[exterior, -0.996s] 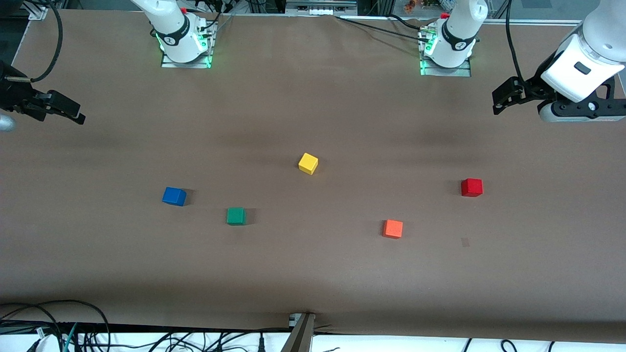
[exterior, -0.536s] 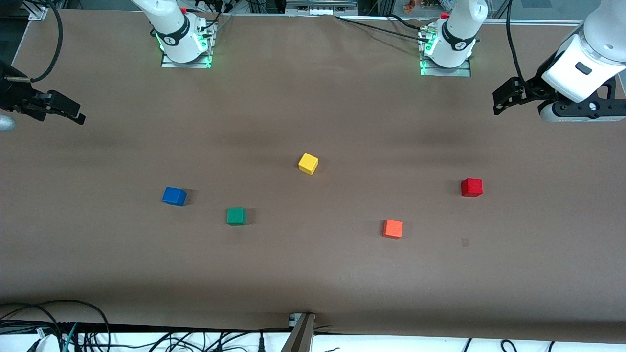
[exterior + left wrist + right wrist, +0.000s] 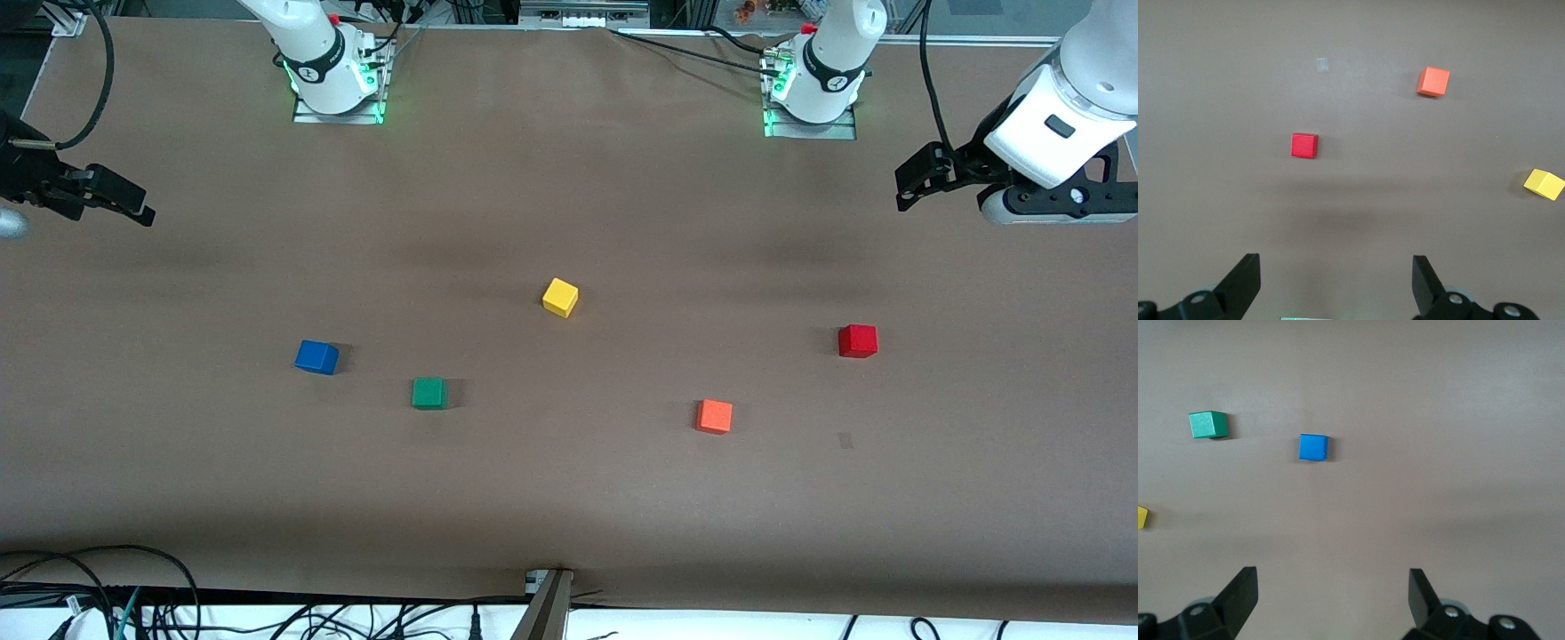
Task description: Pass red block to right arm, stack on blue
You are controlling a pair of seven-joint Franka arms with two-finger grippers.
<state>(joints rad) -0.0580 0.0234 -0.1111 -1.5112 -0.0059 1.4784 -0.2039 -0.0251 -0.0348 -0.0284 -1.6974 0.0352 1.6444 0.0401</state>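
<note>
The red block point(image 3: 858, 340) sits on the brown table toward the left arm's end, and also shows in the left wrist view point(image 3: 1304, 145). The blue block point(image 3: 316, 356) sits toward the right arm's end, and also shows in the right wrist view point(image 3: 1313, 447). My left gripper point(image 3: 1336, 267) is open and empty, held high over the table's end, well apart from the red block. My right gripper point(image 3: 1333, 583) is open and empty, held high over the table's other end point(image 3: 124, 203), well apart from the blue block.
A yellow block point(image 3: 560, 297) sits mid-table. A green block point(image 3: 428, 392) lies beside the blue one, nearer the front camera. An orange block point(image 3: 714, 416) lies nearer the camera than the red one. Cables run along the table's front edge point(image 3: 267, 613).
</note>
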